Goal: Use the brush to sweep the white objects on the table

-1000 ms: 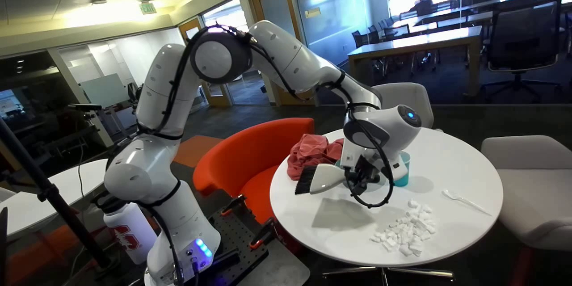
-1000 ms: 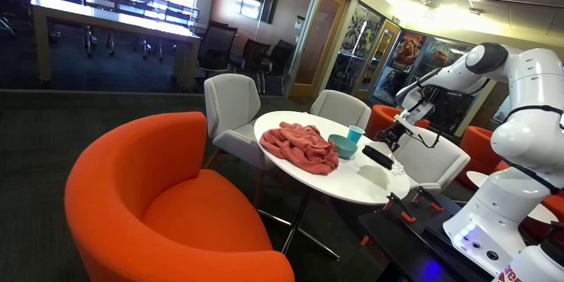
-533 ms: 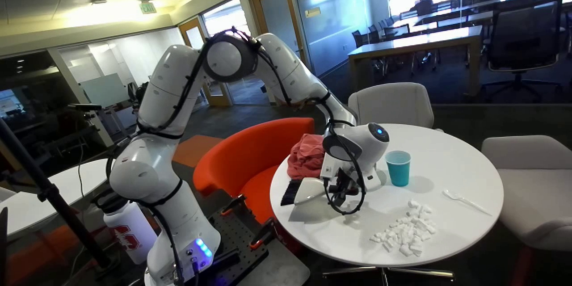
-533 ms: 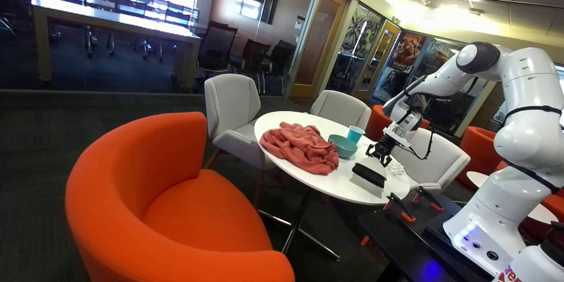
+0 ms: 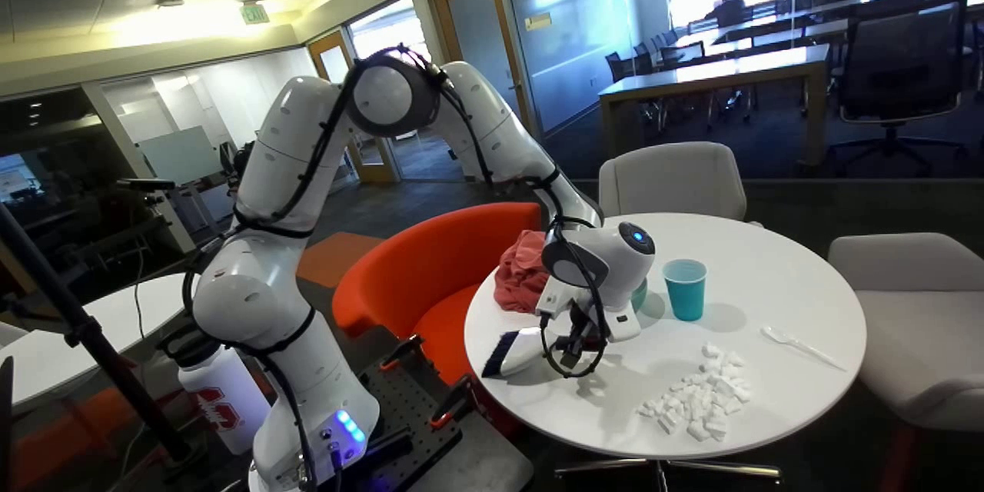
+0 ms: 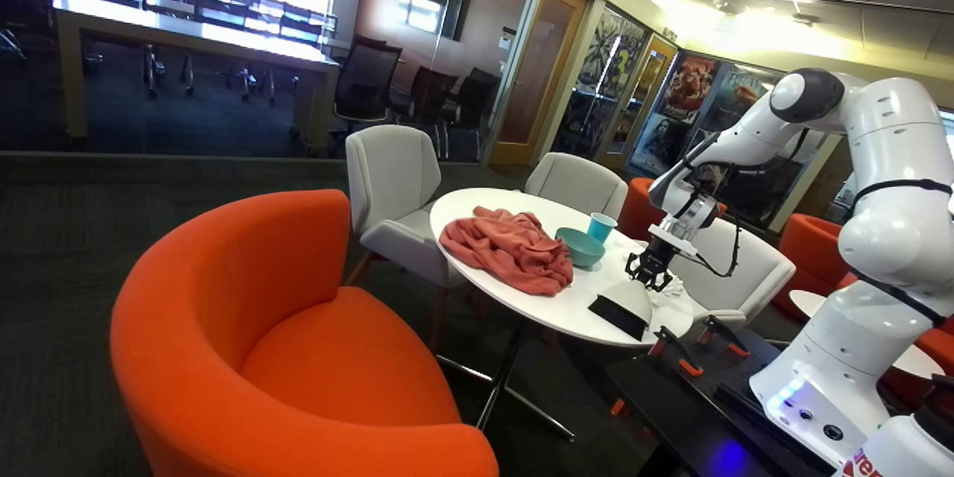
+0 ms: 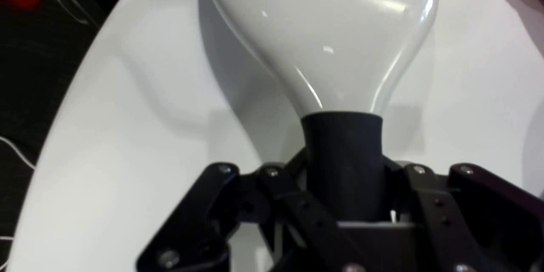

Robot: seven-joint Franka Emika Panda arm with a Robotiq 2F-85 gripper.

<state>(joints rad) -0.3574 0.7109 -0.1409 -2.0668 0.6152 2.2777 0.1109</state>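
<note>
With the brush in my fingers, I have open table between its bristles and the loose white pieces, and another gap between those pieces and the upright cup. A white utensil lies past that gap, near the table's edge. In an exterior view the bowl and the crumpled cloth sit side by side, blocking that stretch, with the cup just beside the bowl. In the wrist view the table ends at left.
</note>
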